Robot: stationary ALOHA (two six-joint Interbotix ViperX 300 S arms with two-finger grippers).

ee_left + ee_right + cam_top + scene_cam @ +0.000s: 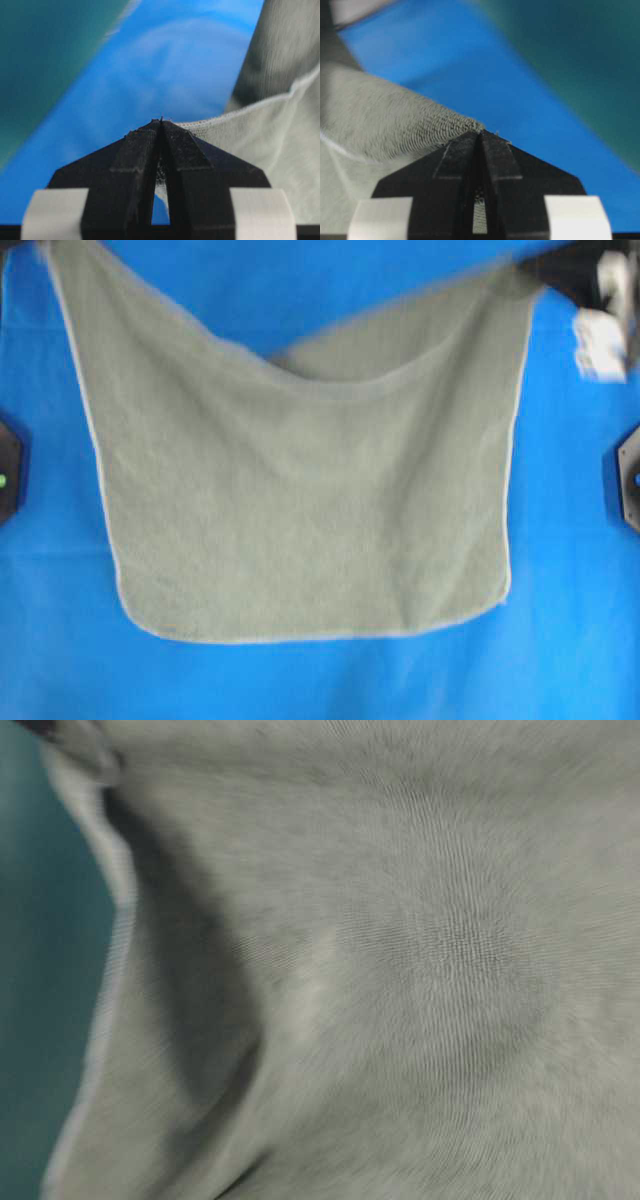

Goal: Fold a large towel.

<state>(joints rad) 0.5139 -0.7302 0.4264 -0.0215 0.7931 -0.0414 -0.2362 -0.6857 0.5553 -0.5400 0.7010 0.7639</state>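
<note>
Overhead exterior view: dominated by the bright blue sheet (300, 680), spread from edge to edge beneath everything else. Next in size, the grey-green towel (300, 510), covering the middle and reaching from 10 o'clock to 2 o'clock along the top. Lower half lying flat on the sheet, with a pale hem and rounded corners at 7 and 5 o'clock. Top two corners lifted and pulled apart toward 11 and 1 o'clock, the edge between them sagging into a shallow V near 12 o'clock, a second layer of cloth visible behind the dip. Blurred throughout.

Black arm bases at 9 o'clock (8, 472) and 3 o'clock (628, 478), both well apart from the towel's side hems.

Right gripper (481, 131), seen from the right wrist camera: black fingers pressed together at the tips, clenched on a bunched corner of the towel running off toward 9 o'clock. From overhead, only a dark blurred shape with white patches at 1 o'clock.

Left gripper (161, 120), seen from the left wrist camera: fingers likewise clamped tip to tip, the towel's hemmed edge emerging just beside them toward 3 o'clock, cloth visible in the slit between the fingers. Off the top-left corner overhead, hardly visible.

Table-level view: filled almost wholly by towel fabric, one deep fold at 8 o'clock, a hemmed edge at 9 o'clock.
</note>
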